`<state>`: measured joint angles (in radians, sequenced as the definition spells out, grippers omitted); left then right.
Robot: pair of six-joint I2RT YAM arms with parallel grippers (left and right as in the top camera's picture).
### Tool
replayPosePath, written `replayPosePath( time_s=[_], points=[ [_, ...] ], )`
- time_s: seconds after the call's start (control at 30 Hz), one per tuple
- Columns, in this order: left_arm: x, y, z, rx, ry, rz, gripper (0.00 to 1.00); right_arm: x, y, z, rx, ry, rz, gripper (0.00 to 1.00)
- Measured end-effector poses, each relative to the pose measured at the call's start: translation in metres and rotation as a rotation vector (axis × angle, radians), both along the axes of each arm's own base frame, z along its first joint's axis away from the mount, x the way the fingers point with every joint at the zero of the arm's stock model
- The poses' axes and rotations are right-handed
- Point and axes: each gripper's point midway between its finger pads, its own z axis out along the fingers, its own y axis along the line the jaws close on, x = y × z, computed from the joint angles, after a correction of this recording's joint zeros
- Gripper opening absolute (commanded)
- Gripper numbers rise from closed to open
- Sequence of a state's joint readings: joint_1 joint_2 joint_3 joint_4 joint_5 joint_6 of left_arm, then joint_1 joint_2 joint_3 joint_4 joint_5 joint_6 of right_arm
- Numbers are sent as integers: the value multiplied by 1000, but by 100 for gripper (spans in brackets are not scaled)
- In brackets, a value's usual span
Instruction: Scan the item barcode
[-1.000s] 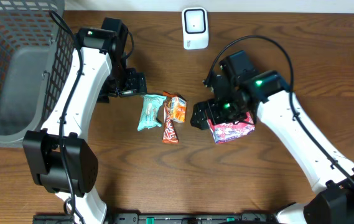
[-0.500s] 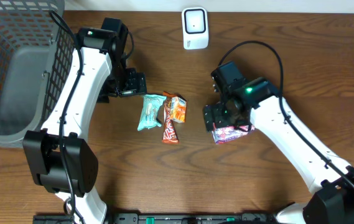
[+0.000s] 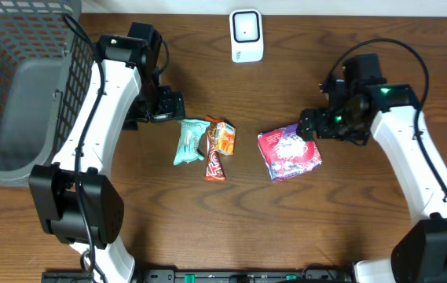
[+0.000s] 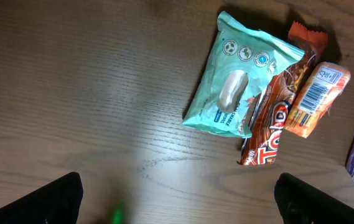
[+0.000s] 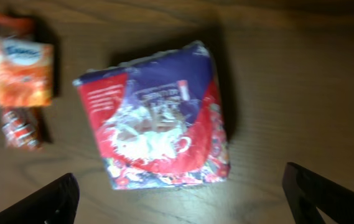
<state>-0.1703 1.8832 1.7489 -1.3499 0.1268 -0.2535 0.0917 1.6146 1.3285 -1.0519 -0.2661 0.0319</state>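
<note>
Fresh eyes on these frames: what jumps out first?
The red-and-blue snack bag lies alone right of centre. A clump of three wrappers sits mid-table: mint-green packet, brown bar, orange packet. The white scanner stands at the far edge, a plastic basket at left.

Left pincer (image 3: 174,106): held wide open, empty, pointed straight down.
Right pincer (image 3: 308,126): held wide open, empty, pointed mostly down.

You have grey plastic basket (image 3: 3,47) at upper left of overhead frame, grey liner (image 3: 31,110) inside it. Brown wood-grain table (image 3: 207,228) fills rest.
</note>
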Motion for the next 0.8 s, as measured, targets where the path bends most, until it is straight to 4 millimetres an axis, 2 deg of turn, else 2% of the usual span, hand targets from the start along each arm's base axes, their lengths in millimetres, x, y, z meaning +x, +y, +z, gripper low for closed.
replayPosePath(
  time_s=[0.13, 0.73, 0.8],
  points=[
    [0, 0, 0, 0, 0, 0, 98, 0, -3, -9, 41, -14, 33, 99],
    [0, 0, 0, 0, 0, 0, 98, -23, -5, -95, 149, -23, 4, 99],
    [0, 0, 0, 0, 0, 0, 98, -27, -1, -100, 171, -23, 5, 93]
  ],
)
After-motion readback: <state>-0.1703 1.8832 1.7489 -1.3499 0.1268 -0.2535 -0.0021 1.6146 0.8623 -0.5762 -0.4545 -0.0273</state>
